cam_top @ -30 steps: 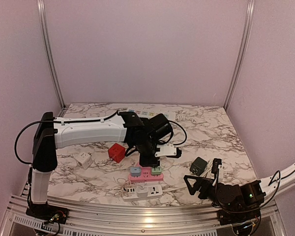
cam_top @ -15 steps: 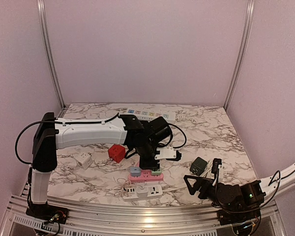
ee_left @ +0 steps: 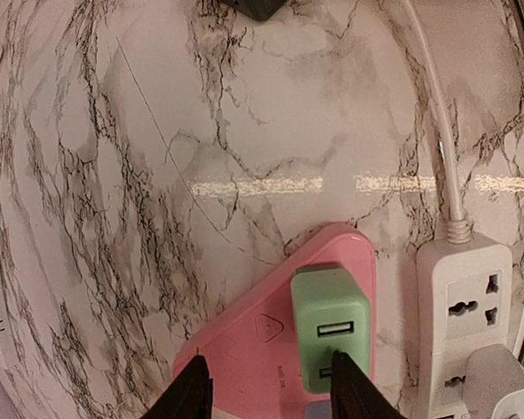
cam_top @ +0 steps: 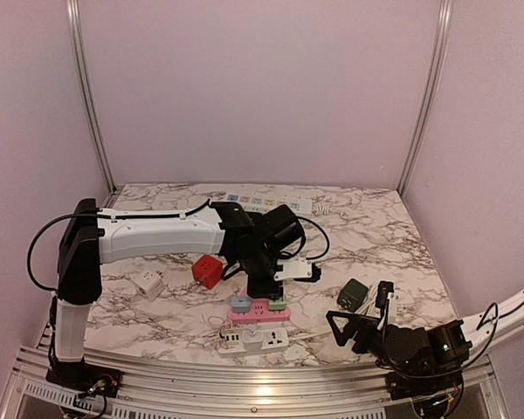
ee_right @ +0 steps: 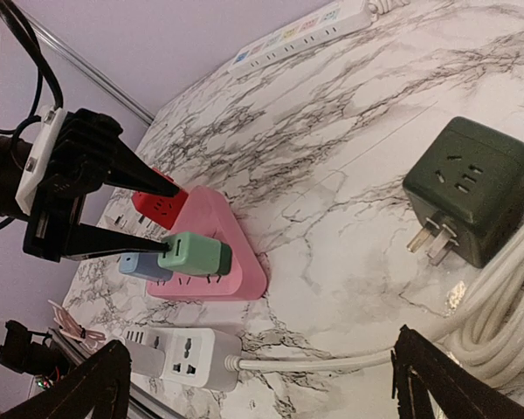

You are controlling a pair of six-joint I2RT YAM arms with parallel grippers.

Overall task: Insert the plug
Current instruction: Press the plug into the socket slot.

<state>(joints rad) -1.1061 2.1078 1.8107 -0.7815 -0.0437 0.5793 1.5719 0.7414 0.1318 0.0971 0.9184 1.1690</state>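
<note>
Shifted only slightly since a second ago, the left pincer (ee_left: pixel 271 371) hangs released over the one pink power strip (ee_left: pixel 244 349), only one of its two fingers (ee_left: pixel 192 394) at one green plug (ee_left: pixel 330 336) standing in it beside one blue-grey plug (ee_right: pixel 140 264), while the right pincer (ee_right: pixel 258 349) gapes empty at the desk's (cam_top: pixel 375 236) near edge.

Soft light, perhaps warped edges

In the left wrist view, the bottom edge is cutting off the pink power strip (ee_left: pixel 244 349) and the white power strip (ee_left: pixel 465 301) at lower right, while the top edge is clipping a dark object (ee_left: pixel 258 7) beyond recognition.
</note>
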